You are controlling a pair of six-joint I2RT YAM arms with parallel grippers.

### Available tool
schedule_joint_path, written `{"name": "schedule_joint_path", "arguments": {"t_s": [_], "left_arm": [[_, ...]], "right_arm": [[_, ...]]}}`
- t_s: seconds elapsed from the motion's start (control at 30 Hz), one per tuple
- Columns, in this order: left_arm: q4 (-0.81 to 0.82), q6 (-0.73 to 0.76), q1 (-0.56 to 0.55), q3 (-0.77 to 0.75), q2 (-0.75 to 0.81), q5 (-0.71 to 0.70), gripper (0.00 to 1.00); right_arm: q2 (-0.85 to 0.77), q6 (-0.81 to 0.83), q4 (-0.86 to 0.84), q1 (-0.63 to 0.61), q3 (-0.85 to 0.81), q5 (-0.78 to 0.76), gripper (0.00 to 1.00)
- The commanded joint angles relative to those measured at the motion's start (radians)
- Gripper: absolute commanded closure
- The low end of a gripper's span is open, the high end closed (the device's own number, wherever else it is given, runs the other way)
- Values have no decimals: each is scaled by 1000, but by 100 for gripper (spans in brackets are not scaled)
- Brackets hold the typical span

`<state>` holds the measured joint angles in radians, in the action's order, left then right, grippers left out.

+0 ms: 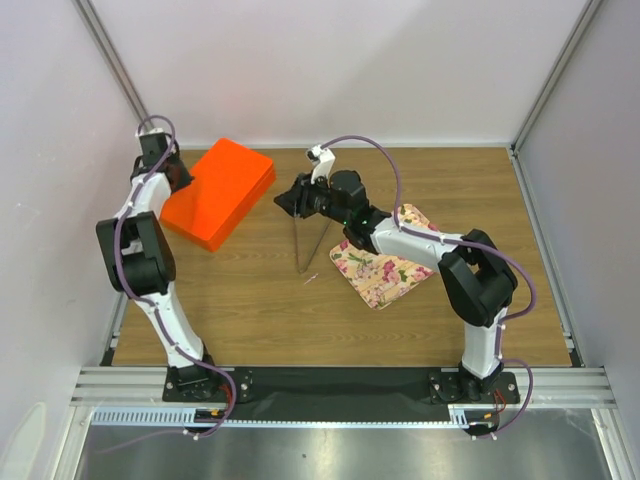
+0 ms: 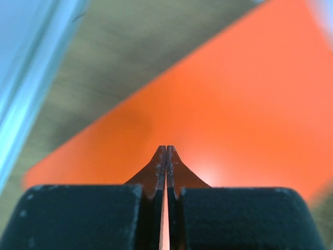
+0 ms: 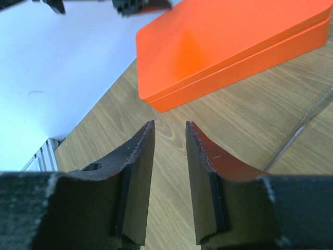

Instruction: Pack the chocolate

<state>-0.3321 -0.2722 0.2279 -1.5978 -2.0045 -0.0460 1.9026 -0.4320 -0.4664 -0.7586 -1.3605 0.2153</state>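
Tools | left tool [image 2: 166, 149] closed at orange box [image 1: 220, 192] | right tool [image 3: 170, 126] parted

I can read no text, label, brand, number or sign on any of my three feeds. The orange box [image 1: 220, 192] at the far left of the tabletop [image 1: 260, 300] shows only a plain, unmarked lid in every view. The pink-flowered tray [image 1: 380, 270] on the right carries a floral print and no lettering that I can make out. Any marking on the arms is too small to tell.
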Motion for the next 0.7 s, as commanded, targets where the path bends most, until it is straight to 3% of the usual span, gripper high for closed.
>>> {"name": "schedule_joint_path", "arguments": {"t_s": [0.0, 0.37, 0.5, 0.67], "left_arm": [[174, -39, -56, -4, 127, 190, 100], [252, -148, -130, -169, -126, 207, 100], [174, -153, -140, -232, -250, 193, 100], [153, -125, -148, -215, -254, 196, 100]], "right_arm": [[-63, 22, -20, -5, 15, -14, 64], [-134, 52, -20, -2, 124, -45, 66], [-120, 52, -9, 2, 123, -40, 67], [-129, 53, -2, 2, 120, -42, 67]]}}
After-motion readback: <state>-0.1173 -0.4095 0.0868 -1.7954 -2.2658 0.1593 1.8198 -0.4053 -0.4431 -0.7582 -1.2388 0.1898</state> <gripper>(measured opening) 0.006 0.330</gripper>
